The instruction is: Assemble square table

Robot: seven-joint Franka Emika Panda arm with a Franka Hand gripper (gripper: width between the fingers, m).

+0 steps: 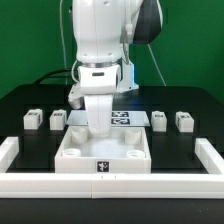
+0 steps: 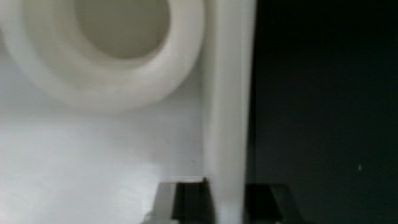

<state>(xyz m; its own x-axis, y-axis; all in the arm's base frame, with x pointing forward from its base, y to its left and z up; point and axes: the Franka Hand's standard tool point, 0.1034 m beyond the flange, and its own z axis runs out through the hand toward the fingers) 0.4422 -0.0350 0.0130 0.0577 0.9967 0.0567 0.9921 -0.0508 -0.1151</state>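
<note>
Square tabletop [image 1: 103, 152]: you see it lying flat on the black table [image 1: 30, 95] with its raised rim up. It sits in the middle, just behind the front run of the border rail [image 1: 110, 184], and a black-and-white tag shows on its near wall.
Claw [image 1: 100, 127]: it points straight down and is pinched narrow on the tabletop's far rim. In your wrist view the claw [image 2: 228, 203] has a dark finger [image 2: 185, 205] on each side of the thin white rim wall [image 2: 228, 100].
Corner socket [image 2: 111, 45]: a round raised ring inside the tabletop, just beside the gripped rim.
Legs [image 1: 58, 120]: four small white tagged blocks in a row on the table. Two are on the exterior view's left and two on its right, all lying loose and apart from the tabletop.
Marker board [image 1: 128, 120]: flat on the table behind the tabletop, partly hidden by the arm [image 1: 100, 50].
Border rail: white, running along the front and up both sides of the table.
</note>
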